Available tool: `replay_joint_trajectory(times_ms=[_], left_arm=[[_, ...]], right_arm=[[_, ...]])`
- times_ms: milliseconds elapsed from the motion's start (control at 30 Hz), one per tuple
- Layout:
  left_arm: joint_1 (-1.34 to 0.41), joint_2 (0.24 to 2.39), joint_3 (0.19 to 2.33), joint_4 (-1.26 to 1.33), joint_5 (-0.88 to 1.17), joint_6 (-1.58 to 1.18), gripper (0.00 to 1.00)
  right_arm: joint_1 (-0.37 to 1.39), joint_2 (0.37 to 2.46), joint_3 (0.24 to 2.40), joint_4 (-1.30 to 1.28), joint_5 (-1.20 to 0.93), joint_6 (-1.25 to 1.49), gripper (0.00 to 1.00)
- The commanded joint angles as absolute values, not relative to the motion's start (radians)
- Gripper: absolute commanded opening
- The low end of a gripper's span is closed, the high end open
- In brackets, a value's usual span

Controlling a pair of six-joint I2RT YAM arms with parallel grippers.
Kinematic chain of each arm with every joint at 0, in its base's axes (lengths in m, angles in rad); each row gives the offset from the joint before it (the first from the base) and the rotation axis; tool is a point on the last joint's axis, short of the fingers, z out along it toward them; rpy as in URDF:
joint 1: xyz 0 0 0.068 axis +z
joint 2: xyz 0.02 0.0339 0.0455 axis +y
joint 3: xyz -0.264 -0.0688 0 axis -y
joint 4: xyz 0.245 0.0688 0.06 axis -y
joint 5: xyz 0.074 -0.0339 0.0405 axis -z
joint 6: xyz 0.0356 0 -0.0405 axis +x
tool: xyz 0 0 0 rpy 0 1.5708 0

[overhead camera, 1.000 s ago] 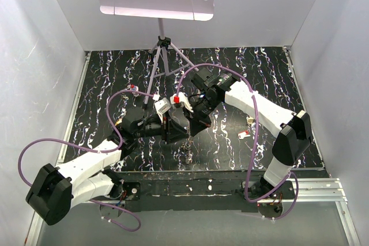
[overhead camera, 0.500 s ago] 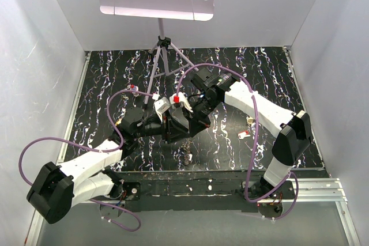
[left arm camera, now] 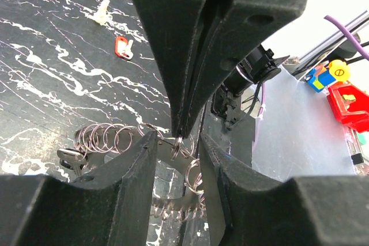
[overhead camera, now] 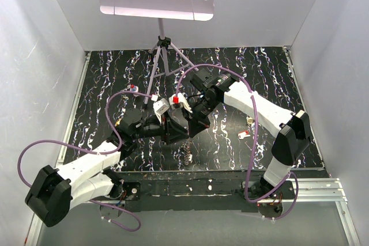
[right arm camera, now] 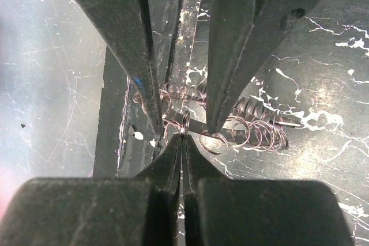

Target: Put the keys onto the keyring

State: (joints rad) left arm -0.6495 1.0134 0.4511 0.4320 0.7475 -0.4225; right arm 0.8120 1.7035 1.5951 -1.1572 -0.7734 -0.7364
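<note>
From above, the left gripper [overhead camera: 176, 131] and right gripper [overhead camera: 191, 126] are still meeting tip to tip by the near edge's middle, barely shifting, so no key is going on yet. In the left wrist view, the left jaws are standing narrowly parted astride the keyring [left arm camera: 106, 136] held up there, thin grey metal fringed with glinting loops, a red-headed key [left arm camera: 123, 47] lying loose beyond. In the right wrist view, the right jaws are pinching one loop.

The top view looks down from above the near edge over the whole table [overhead camera: 259, 67]. Both wrist views, very close, apparently face each other, sharing the keyring [left arm camera: 109, 137].
</note>
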Motion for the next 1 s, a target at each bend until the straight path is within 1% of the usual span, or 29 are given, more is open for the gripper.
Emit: replay_joint_trajectory(times_ms=[0, 533, 967], left_arm=[[-0.65, 0.963, 0.44, 0.393, 0.733, -0.393, 0.35], [-0.649, 0.969, 0.426, 0.433, 0.729, -0.402, 0.36], [-0.65, 1.006, 0.431, 0.448, 0.733, -0.408, 0.33]], right_arm=[[0.818, 1.697, 1.637, -1.163, -0.813, -0.735, 0.01], [0.815, 1.698, 1.64, -1.164, -0.841, -0.733, 0.01], [0.811, 1.701, 1.643, -1.167, -0.848, -0.733, 0.01]])
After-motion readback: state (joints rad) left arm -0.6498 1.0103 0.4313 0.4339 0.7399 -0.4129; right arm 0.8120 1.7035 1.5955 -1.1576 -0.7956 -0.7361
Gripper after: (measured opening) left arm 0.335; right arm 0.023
